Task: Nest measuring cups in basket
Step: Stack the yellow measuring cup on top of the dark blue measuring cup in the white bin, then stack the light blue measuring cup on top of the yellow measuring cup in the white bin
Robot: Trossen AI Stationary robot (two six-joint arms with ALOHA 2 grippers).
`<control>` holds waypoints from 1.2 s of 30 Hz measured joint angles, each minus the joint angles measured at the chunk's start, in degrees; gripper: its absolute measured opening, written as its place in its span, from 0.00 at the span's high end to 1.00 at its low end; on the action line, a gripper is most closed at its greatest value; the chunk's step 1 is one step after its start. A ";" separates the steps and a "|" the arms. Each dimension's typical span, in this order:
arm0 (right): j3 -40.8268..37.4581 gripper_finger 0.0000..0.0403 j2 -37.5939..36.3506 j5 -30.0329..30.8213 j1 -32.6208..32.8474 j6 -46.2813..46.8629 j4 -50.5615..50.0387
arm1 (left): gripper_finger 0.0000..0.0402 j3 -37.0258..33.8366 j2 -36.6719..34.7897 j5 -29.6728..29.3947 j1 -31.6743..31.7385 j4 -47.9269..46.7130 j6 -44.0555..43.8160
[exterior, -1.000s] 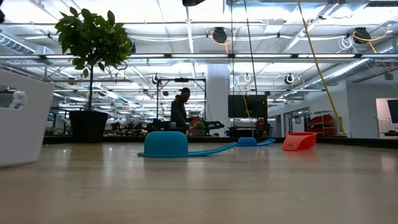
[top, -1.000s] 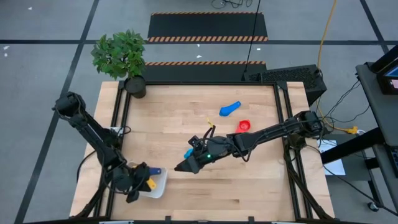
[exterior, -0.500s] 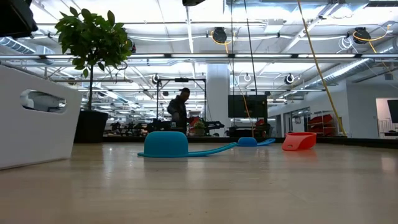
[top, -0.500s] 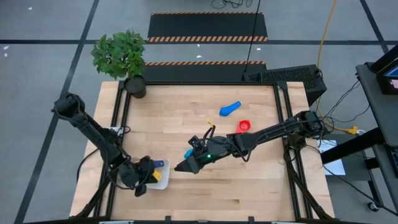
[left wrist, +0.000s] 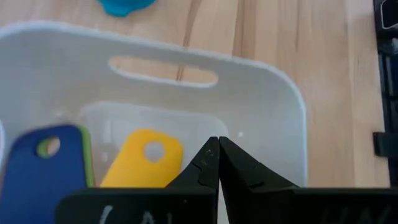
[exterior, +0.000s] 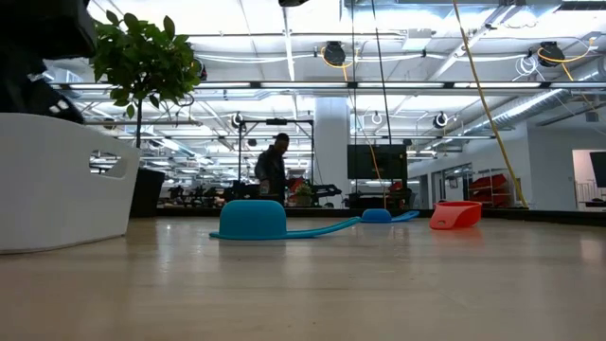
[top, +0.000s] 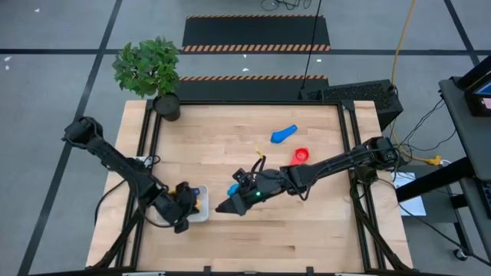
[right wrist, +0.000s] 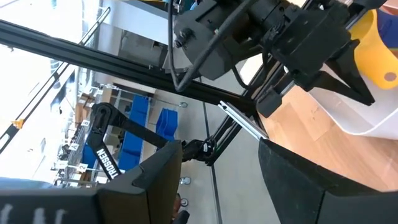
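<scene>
The white basket point(top: 197, 205) stands on the table at the near left, also in the low view point(exterior: 66, 180). In it lie a yellow measuring cup point(left wrist: 142, 159) and a dark blue one point(left wrist: 51, 167) over a green one. My left gripper point(left wrist: 218, 144) is shut, its tips down inside the basket. A light blue cup point(exterior: 253, 220) sits mouth down on the table beside my right arm. A blue cup point(top: 284, 135) and a red cup point(top: 301, 155) lie farther back. My right gripper point(right wrist: 217, 180) hangs open above the table, right of the basket, with nothing between its fingers. My left gripper has its shut fingertips point(left wrist: 211, 154) inside the basket, slanting down from the near left. They stand short of the basket's slotted end wall point(left wrist: 249, 118). The basket rests flat on the table.
A potted plant point(top: 167, 106) stands at the far left corner. Dark frame rails run along the table's left and right edges. Bare wood lies between the basket and the cups point(top: 230, 153). A person stands far off in the room point(exterior: 273, 169).
My left gripper has moved toward the table's right and far edges, staying shut. The basket has slid along the table with it toward the middle and turned a little; its cups stay inside.
</scene>
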 joint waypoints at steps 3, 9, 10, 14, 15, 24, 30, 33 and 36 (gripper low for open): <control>0.00 0.48 0.00 1.15 0.29 -0.07 0.01 | 0.98 1.78 0.00 0.31 0.97 -0.94 1.47; 0.00 0.48 0.00 2.98 0.63 -0.47 0.01 | 0.96 4.02 -0.02 8.94 1.87 -6.75 4.53; 0.00 0.48 0.00 3.03 0.64 -0.52 0.01 | 0.97 4.02 -0.02 9.91 1.80 -8.26 4.58; 0.00 0.48 0.00 3.07 0.62 -0.63 0.01 | 0.99 4.02 0.00 9.37 1.29 -13.98 6.37; 0.00 0.48 0.00 3.11 0.62 -0.63 0.01 | 0.99 3.98 0.00 8.38 1.27 -14.75 7.22; 0.00 0.48 0.00 3.16 0.73 -0.65 0.01 | 0.97 3.56 0.00 -1.17 4.17 -15.96 11.23; 0.00 0.48 0.00 3.11 0.82 -0.94 -0.01 | 0.98 3.56 0.00 -1.18 6.91 -16.36 7.73; 0.00 0.48 0.00 3.05 0.82 -1.53 -0.01 | 0.96 4.39 -0.34 0.88 7.02 -15.90 7.06; 0.00 0.48 0.00 3.01 0.82 -2.02 -0.02 | 0.96 6.39 -1.27 3.86 6.89 -13.95 7.25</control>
